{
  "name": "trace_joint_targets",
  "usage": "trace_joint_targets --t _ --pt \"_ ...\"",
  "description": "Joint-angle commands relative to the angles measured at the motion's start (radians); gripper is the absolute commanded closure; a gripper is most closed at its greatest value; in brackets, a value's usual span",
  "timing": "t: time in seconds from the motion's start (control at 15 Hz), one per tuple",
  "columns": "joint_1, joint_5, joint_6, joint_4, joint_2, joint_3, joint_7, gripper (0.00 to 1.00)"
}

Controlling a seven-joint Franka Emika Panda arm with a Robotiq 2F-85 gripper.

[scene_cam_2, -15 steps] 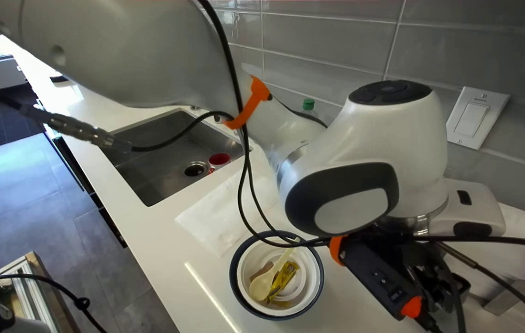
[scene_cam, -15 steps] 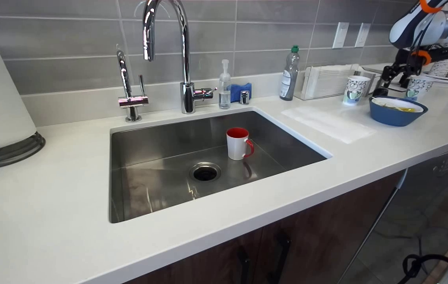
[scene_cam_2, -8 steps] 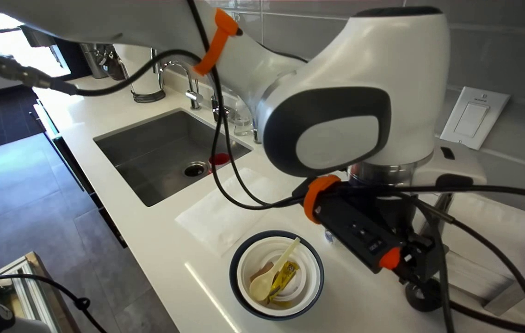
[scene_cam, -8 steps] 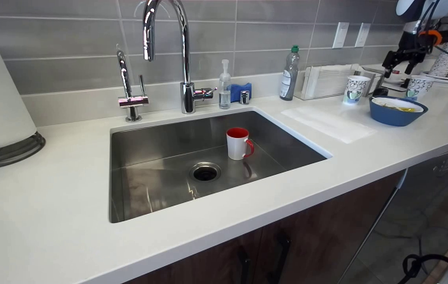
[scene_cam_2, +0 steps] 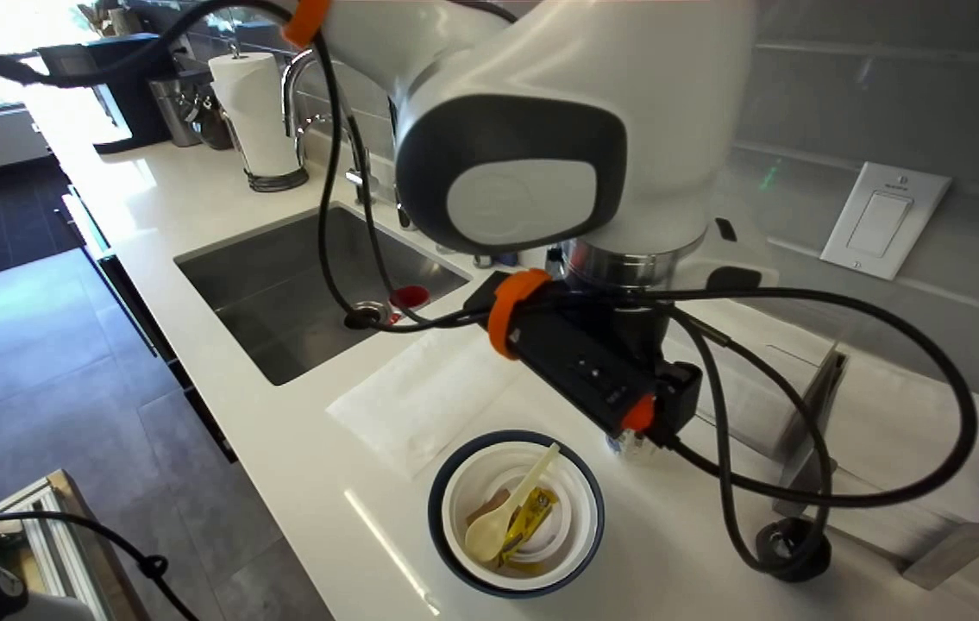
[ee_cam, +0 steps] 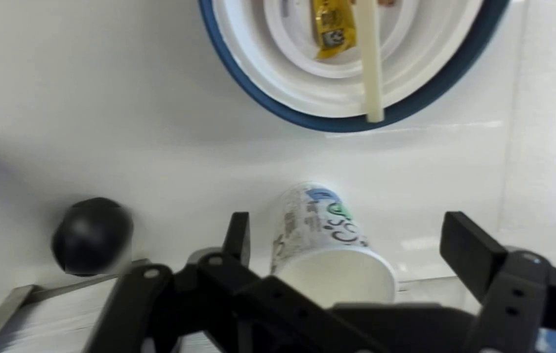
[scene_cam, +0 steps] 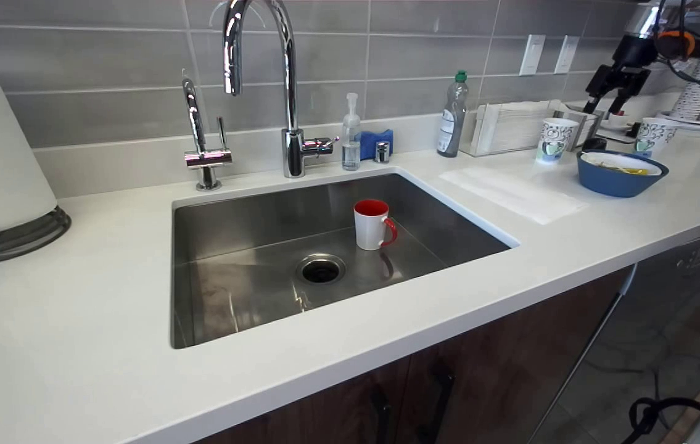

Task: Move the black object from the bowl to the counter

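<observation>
The black object lay on the counter, lower than the gripper and off to its side, past the jaw at the left of the wrist view and well outside the gap. The jaws stood wide apart with hold of nothing; a paper cup showed below, between them, not gripped. The bowl lay farther out ahead of the gripper, well apart from the object, so the transfer looked done, and the next move probably called for lifting clear of the cup. The object looked small, dark and roundish, with no clear long axis; finer details were blurred.
</observation>
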Motion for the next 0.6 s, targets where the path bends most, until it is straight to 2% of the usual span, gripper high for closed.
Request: trace_joint_targets --t 0.0,0.2,0.27,0.53 --pt "-0.011 0.111 -0.165 -0.047 -0.095 -0.005 -0.204 0.0" --pt "0.013 0.047 -0.282 -0.052 -0.12 -0.045 -0.305 0.0" --pt "0.027 0.07 -0.242 -0.015 -0.077 -0.049 -0.24 0.0" --pt "0.03 0.069 -0.252 -0.015 -0.079 -0.058 -0.248 0.0"
